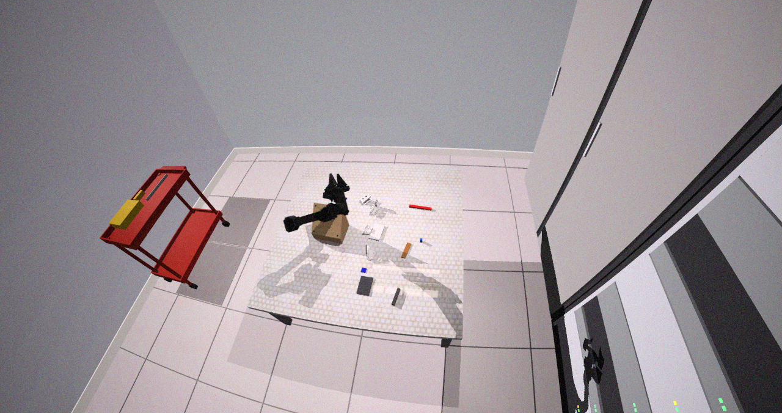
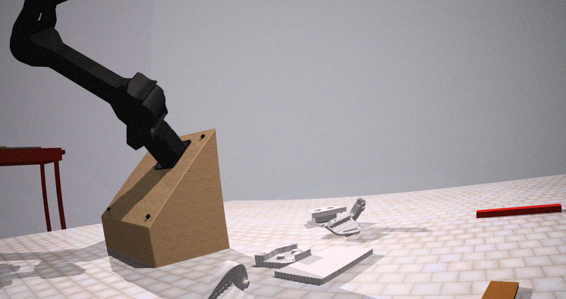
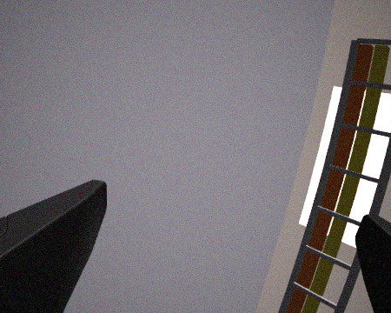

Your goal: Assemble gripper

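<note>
My gripper (image 1: 335, 176) (image 3: 236, 212) is open and empty, raised high above the table's back left, away from the parts; the exterior view cuts it off at the top. The white gripper base (image 1: 377, 233) (image 2: 332, 262) lies flat mid-table, with small pins at its raised left end. The housing plate (image 1: 365, 198) (image 2: 325, 216), a small white piece with two holes, lies farther back. One white jaw (image 1: 374, 208) (image 2: 345, 225) is beside it, one end sticking up. The other jaw (image 1: 369, 252) (image 2: 233, 276) lies in front of the base, partly cut off in the exterior view.
The arm's wooden mount (image 1: 328, 231) (image 2: 189, 222) stands left of the parts. A red bar (image 1: 420, 207) (image 2: 518, 211) and orange block (image 1: 406, 250) (image 2: 503, 290) lie right. A small blue cylinder (image 1: 421, 240), blue cube (image 1: 363, 270), dark block (image 1: 365, 286) and dark bar (image 1: 396, 296) also lie there.
</note>
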Available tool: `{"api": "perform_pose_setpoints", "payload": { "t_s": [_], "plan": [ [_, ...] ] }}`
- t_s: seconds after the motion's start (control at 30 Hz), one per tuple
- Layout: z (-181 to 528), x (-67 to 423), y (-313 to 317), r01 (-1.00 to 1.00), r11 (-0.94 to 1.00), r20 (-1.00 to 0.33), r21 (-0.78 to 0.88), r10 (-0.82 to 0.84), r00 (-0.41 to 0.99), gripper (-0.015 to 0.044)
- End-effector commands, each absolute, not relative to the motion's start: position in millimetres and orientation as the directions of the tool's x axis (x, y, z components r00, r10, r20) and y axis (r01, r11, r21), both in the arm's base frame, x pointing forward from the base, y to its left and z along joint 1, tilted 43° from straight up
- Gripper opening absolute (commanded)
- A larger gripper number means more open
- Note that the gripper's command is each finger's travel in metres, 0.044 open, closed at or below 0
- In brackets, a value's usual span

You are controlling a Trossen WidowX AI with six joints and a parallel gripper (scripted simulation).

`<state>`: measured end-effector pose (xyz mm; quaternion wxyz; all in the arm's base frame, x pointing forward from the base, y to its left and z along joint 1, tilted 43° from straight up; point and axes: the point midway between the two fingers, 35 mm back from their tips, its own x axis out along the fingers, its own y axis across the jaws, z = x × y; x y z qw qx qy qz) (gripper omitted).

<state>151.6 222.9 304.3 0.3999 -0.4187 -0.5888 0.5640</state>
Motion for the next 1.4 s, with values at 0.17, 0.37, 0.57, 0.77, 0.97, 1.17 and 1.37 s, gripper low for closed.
{"api": "perform_pose_setpoints", "payload": {
  "t_s": [0.17,0.37,0.57,0.77,0.97,1.17,1.37],
  "plan": [
    [304.3,151.6,222.9,0.042,0.013,-0.001,-0.999,0.944,-0.330,0.0295],
    [304.3,151.6,222.9,0.042,0.013,-0.001,-0.999,0.944,-0.330,0.0138],
    [304.3,151.6,222.9,0.042,0.013,-0.001,-0.999,0.944,-0.330,0.0000],
    [304.3,151.6,222.9,0.042,0.013,-0.001,-0.999,0.944,-0.330,0.0000],
    [304.3,151.6,222.9,0.042,0.013,-0.001,-0.999,0.944,-0.330,0.0000],
    [296.3,168.3,232.6,-0.058,-0.028,-0.011,-0.998,0.959,-0.282,0.0157],
    [286.6,190.9,242.9,-0.166,-0.068,-0.034,-0.984,0.979,-0.203,0.0315]
  ]
}}
